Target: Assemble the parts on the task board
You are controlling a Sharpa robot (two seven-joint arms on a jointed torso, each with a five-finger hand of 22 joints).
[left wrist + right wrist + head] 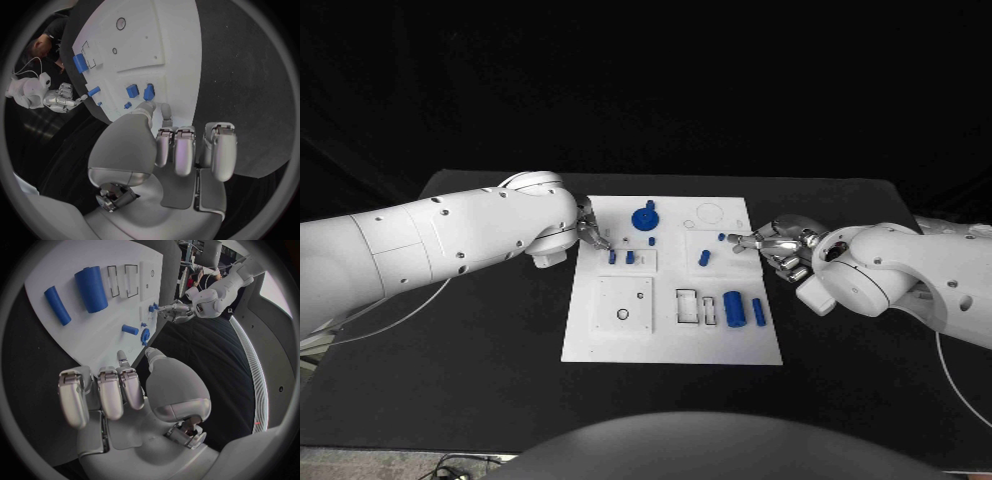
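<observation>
The white task board (pixel 672 340) lies mid-table. My left hand (pixel 589 238) hovers over its left edge. In the left wrist view this hand (pixel 178 150) has most fingers curled, while its thumb and one finger reach out just short of two small upright blue parts (pixel 149 92), with nothing between them. My right hand (pixel 783 247) is at the board's right edge, fingers curled (pixel 103 390), holding nothing. Its fingertips are near a tiny blue part (pixel 721 236). A blue gear-like part (pixel 645 217), a blue peg (pixel 705 257) and two blue cylinders (pixel 734 308) rest on the board.
A square inset with a small ring (pixel 625 302) and rectangular slots (pixel 689 306) mark the board's near half. A round outline (pixel 711 213) sits at its far right. Black table (pixel 488 380) surrounds the board. A cable (pixel 401 318) hangs under my left arm.
</observation>
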